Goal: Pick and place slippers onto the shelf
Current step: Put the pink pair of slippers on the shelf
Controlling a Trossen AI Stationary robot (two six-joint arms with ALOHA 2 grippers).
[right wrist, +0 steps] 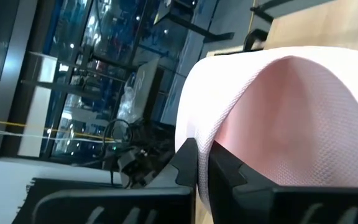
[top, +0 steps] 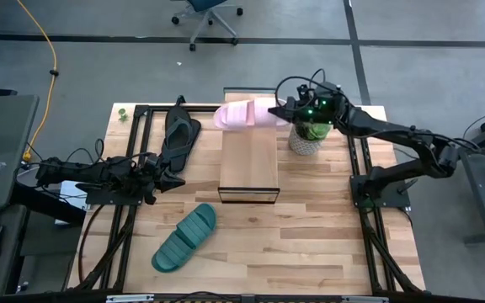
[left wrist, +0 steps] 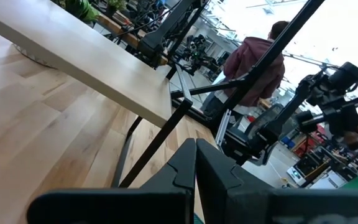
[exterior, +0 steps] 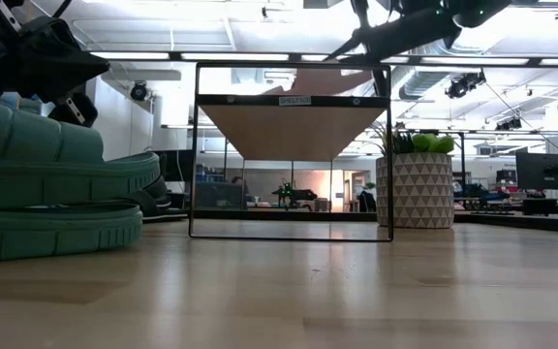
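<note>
Holding the pale pink slide [top: 244, 115] by one end, the right pincer [top: 290, 110] carries it over the far end of the shelf [top: 249, 156], near the far edge of the worktop [top: 310, 244]. In the right wrist view the dark fingers [right wrist: 194, 163] pinch the slide's [right wrist: 291, 124] thin strap edge, a grip that leaves the sole free to lie flat on the plank. Whether the slide already rests on the shelf or hangs just above it I cannot settle from overhead; it overhangs the shelf's far end somewhat.

A potted plant [top: 308, 136] stands just beside the shelf's far right corner, close under the right arm, so the approach from that side is tight.

Left pincer [top: 173, 180] waits raised near the left edge, fingers closed together and empty, between the black thong flip-flop [top: 178, 135] and the dark teal-green ribbed slide [top: 183, 238]. Both lie on the worktop, left of the shelf, not yet shelved.
</note>
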